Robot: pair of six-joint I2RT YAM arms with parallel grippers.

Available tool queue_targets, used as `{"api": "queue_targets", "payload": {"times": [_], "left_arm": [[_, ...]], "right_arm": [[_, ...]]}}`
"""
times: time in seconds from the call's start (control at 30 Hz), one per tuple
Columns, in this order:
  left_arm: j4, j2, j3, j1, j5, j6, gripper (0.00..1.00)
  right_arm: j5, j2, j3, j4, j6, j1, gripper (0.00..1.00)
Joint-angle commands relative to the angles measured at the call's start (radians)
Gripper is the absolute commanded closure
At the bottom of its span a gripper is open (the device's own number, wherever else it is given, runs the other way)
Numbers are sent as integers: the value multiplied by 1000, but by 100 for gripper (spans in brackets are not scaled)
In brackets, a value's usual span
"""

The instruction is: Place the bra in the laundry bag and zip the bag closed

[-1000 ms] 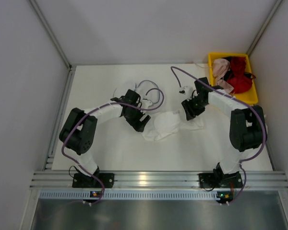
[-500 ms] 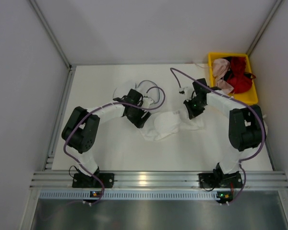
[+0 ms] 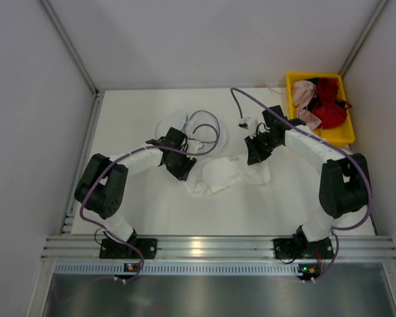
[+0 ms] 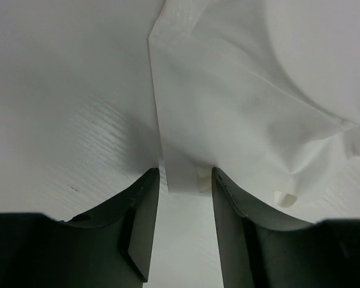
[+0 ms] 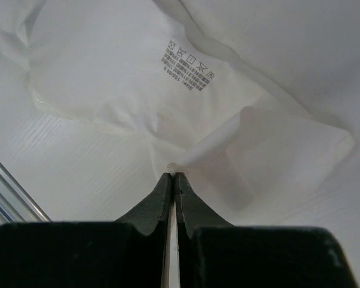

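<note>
The white bra [image 3: 219,176] lies crumpled on the table between the two arms. In the left wrist view, a flat end tab of the bra [image 4: 183,177] sits between the tips of my left gripper [image 4: 185,174], whose jaws stand apart on either side of it. My right gripper [image 5: 173,174] is shut, with a thin fold of the bra [image 5: 138,84] pinched at its tips; a printed care label [image 5: 186,66] shows beyond. The laundry bag [image 3: 204,132], see-through mesh with a dark wire rim, lies just behind the left gripper [image 3: 185,172]. The right gripper [image 3: 252,157] is over the bra's right end.
A yellow bin [image 3: 346,135] at the back right holds a pink garment [image 3: 303,96] and a red garment [image 3: 330,109]. Purple cables loop over both arms. White walls close in the table on the left, back and right.
The right gripper has shut on the bra's edge. The left gripper's jaws have narrowed and the arm has swung left. The bra has shifted left.
</note>
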Motion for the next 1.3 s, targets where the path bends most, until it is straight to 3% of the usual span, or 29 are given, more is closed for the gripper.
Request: {"api": "queue_targets", "payload": {"times": [0.0, 0.07, 0.1, 0.2, 0.27, 0.5, 0.57, 0.93, 1.07, 1.27], "left_arm": [[-63, -59, -15, 31, 72, -12, 54], [-85, -82, -12, 61, 90, -16, 48], [-91, -90, -9, 74, 107, -20, 38], [-135, -133, 3, 146, 170, -42, 26], [-175, -162, 8, 189, 193, -61, 25], [-279, -143, 9, 220, 245, -193, 28], [-284, -113, 0, 224, 221, -228, 30], [-358, -104, 43, 394, 222, -233, 39], [-355, -62, 23, 394, 297, -291, 44], [-280, 7, 0, 393, 394, -340, 51]], "right_arm": [[-61, 93, -12, 59, 14, 27, 100], [-75, 114, -15, 89, 37, 53, 100], [-78, 130, -21, 99, 47, 64, 100], [-98, 139, -36, 137, 89, 111, 100], [-95, 136, -66, 181, 135, 140, 100], [-82, 113, -136, 292, 316, 206, 100], [-76, 102, -137, 300, 369, 223, 84], [5, -152, -127, 209, 347, 205, 45], [34, -211, -131, 177, 284, 157, 37], [33, -195, -169, 125, 261, -30, 37]]}}
